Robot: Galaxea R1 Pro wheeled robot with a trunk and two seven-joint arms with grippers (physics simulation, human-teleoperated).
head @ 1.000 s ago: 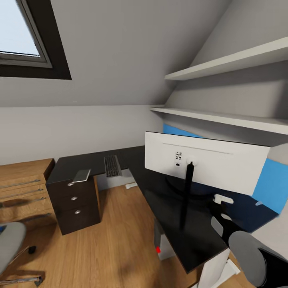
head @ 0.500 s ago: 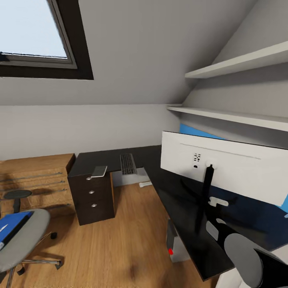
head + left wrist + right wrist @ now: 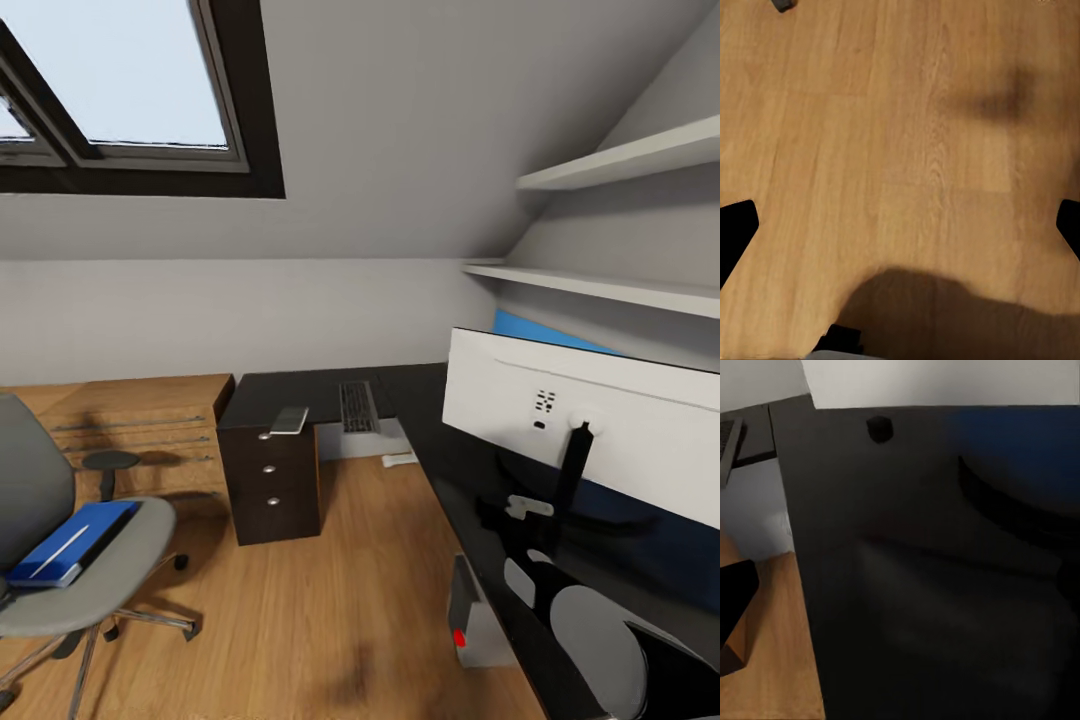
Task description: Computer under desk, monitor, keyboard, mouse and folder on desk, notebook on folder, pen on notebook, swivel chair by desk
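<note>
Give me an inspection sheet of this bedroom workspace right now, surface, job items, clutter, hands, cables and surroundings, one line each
Surface: glossy black L-shaped desk with a drawer unit at its far end.
Job's things: monitor stands on the desk, pale back toward the camera; keyboard lies on the far wing; small dark mouse sits on the desktop; computer stands on the floor under the desk edge, red light showing; blue folder lies on the chair seat, the chair standing apart from the desk.
Clutter: flat grey item on the drawer end; small white thing on the floor.
Hands: both open and empty, judging by the wrist views.
Cables: nothing seen.
Surroundings: skylight, wall shelves, low wooden cabinet, wood floor.
</note>
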